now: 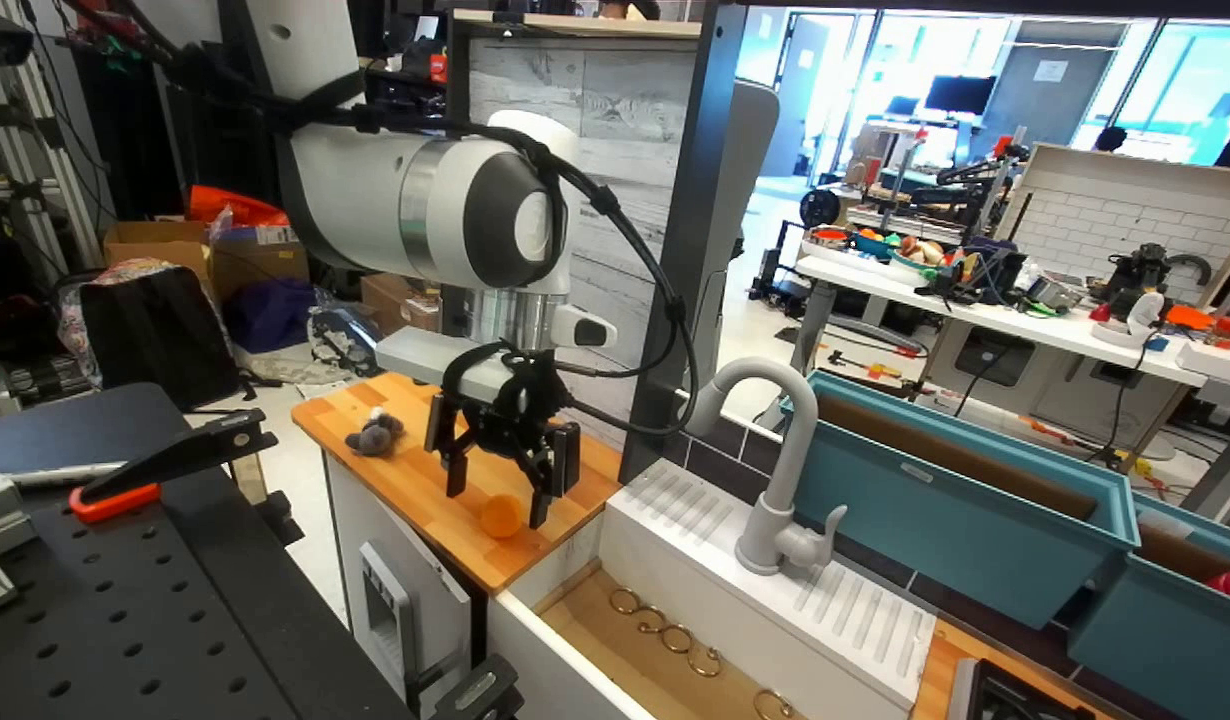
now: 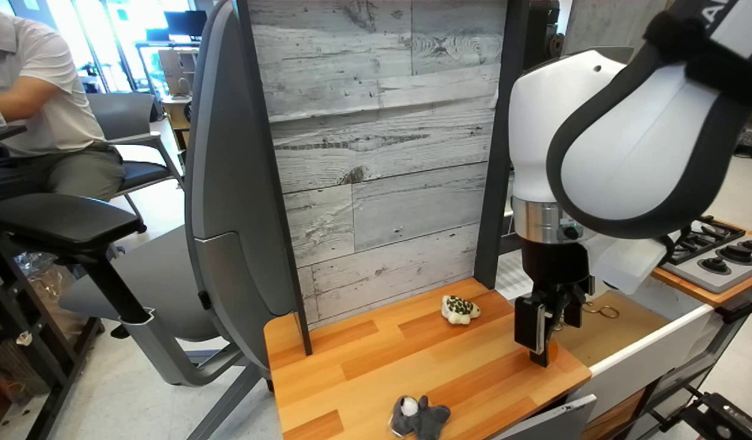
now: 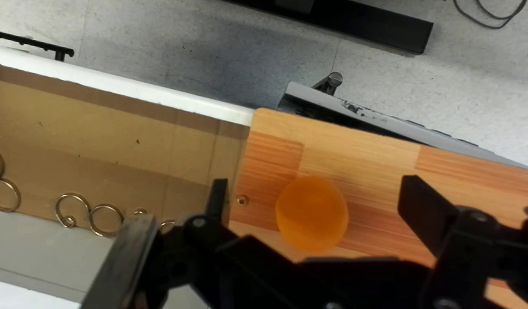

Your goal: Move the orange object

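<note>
Orange ball (image 1: 501,517) on counter (image 1: 422,488), tool (image 1: 498,492) spread

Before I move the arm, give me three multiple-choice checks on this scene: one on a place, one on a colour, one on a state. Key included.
1. Where is the orange ball?
A) In the sink
B) On the stovetop
C) On the wooden counter

2. What colour is the long bin behind the faucet?
A) Teal
B) Yellow
C) Red

3. How does the gripper stand?
A) Shut on the ball
B) Open
C) Shut and empty

1 C: the wrist view shows counter wood around it.
2 A: its blue-green side shows in an exterior view.
3 B: in the wrist view its fingers stand apart, with counter showing on either side of the ball.
</note>
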Tool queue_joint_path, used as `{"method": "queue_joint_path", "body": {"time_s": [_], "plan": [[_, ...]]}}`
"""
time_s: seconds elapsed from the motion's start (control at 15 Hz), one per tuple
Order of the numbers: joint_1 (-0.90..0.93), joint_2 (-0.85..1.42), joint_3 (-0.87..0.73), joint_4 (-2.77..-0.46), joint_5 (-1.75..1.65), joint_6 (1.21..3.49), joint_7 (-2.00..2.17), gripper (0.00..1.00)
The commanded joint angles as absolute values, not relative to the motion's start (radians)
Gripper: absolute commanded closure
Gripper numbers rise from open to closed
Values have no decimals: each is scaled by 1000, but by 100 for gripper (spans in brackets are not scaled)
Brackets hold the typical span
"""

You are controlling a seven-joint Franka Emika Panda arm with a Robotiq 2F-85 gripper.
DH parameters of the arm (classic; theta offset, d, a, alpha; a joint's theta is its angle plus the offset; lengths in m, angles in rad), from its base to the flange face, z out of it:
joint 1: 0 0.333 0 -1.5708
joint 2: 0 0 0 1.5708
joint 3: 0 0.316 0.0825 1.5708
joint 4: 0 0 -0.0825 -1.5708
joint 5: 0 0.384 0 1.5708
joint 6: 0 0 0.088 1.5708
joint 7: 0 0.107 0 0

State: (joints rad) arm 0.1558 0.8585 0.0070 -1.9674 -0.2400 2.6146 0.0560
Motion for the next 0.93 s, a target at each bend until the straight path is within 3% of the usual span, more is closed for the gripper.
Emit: {"method": "queue_joint_path", "body": {"time_s": [0.0,0.07,0.13,0.6,0.87], "plan": [[146,904,20,-1899,-204,2586,14,0],[149,914,16,-1885,-200,2576,17,25],[149,921,15,-1877,-199,2576,18,26],[153,928,28,-1866,-184,2590,15,80],[155,909,60,-1876,-165,2587,17,81]]}}
